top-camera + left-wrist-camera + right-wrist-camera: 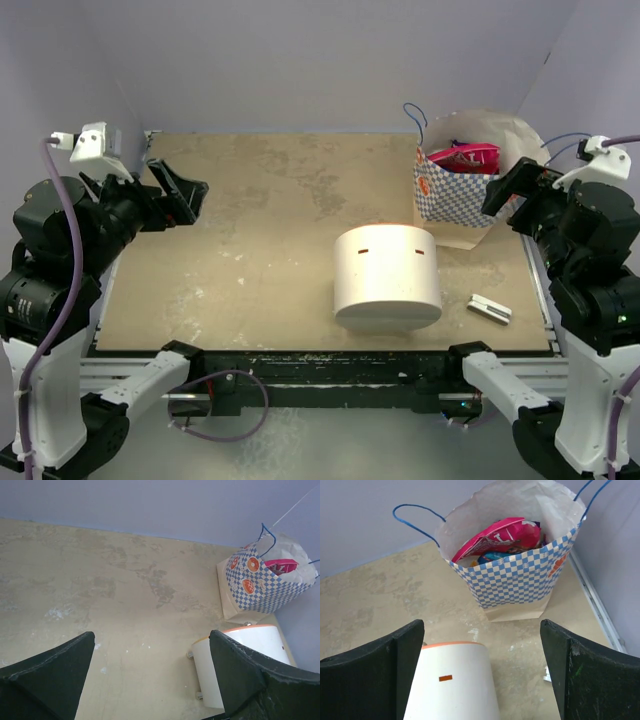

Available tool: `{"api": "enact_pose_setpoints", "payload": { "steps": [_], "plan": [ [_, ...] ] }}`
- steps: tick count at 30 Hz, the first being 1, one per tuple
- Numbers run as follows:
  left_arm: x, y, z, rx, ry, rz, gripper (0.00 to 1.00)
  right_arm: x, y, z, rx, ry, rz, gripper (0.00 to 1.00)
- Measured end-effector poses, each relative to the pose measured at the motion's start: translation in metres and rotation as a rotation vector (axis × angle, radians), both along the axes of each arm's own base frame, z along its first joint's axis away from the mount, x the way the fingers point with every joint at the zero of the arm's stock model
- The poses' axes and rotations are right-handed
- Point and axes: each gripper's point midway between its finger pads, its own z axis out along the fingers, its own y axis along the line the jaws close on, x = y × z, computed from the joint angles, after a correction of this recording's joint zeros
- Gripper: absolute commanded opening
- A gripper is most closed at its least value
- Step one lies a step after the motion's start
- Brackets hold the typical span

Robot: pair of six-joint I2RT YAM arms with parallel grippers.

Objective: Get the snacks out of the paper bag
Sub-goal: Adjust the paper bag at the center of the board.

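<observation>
Jaws of the left gripper (182, 195) stand spread wide with nothing between them. It hangs over the far-left part of the worn tan bench (260, 240), well apart from everything on it, and its wrist camera shows mostly bare bench between its two dark fingers (47, 680).

The right gripper (510, 190) is spread just as wide and also holds nothing. From above it sits just beside the right side of the blue-and-white checkered paper bag (448, 198). Whether it brushes the paper cannot be told from that view, but in its own wrist view the bag lies ahead of the fingers and apart from them.

The bag stands upright at the far-right corner of the bench, close to the wall, with its mouth open and its white inside showing. Its thin blue cord handles (417, 510) stick up at either side. The snacks are inside it: a shiny pink packet (500, 536) lies tilted across the top, and a blue packet (494, 557) peeks out beneath it.

A large white cylinder with an orange top rim (387, 278) stands on the bench nearer than the bag. A small grey flat bar (489, 308) lies to its right.
</observation>
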Motion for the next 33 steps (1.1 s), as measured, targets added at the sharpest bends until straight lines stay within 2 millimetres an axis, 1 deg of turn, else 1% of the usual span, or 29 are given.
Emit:
{"api": "enact_pose_setpoints", "payload": {
  "steps": [5, 10, 15, 19, 22, 26, 29, 33],
  "plan": [
    [0.007, 0.001, -0.003, 0.007, 0.015, 0.014, 0.99, -0.012, -0.010, 0.012, -0.008, -0.020, -0.048, 0.99],
    [0.015, -0.001, -0.007, 0.014, 0.040, 0.017, 0.99, -0.020, -0.019, 0.024, -0.013, -0.039, -0.093, 0.99],
    [0.017, -0.003, -0.009, 0.012, 0.052, 0.009, 0.99, -0.015, -0.023, 0.024, -0.015, -0.023, -0.127, 0.99],
    [0.014, -0.009, -0.011, -0.021, 0.065, -0.015, 0.99, -0.002, -0.021, 0.019, -0.007, 0.004, -0.133, 0.99],
    [0.010, -0.017, -0.020, -0.056, 0.098, -0.050, 0.99, 0.010, -0.017, 0.017, 0.005, 0.002, -0.126, 1.00],
    [0.006, -0.030, -0.031, -0.102, 0.143, -0.106, 0.99, 0.032, -0.004, 0.008, 0.028, -0.022, -0.068, 1.00],
    [0.011, -0.040, -0.037, -0.126, 0.175, -0.142, 0.99, 0.051, 0.009, -0.002, 0.064, -0.054, -0.019, 1.00],
    [0.027, -0.052, -0.040, -0.134, 0.193, -0.177, 0.99, 0.084, 0.029, -0.012, 0.109, -0.099, 0.056, 0.99]
  ]
}}
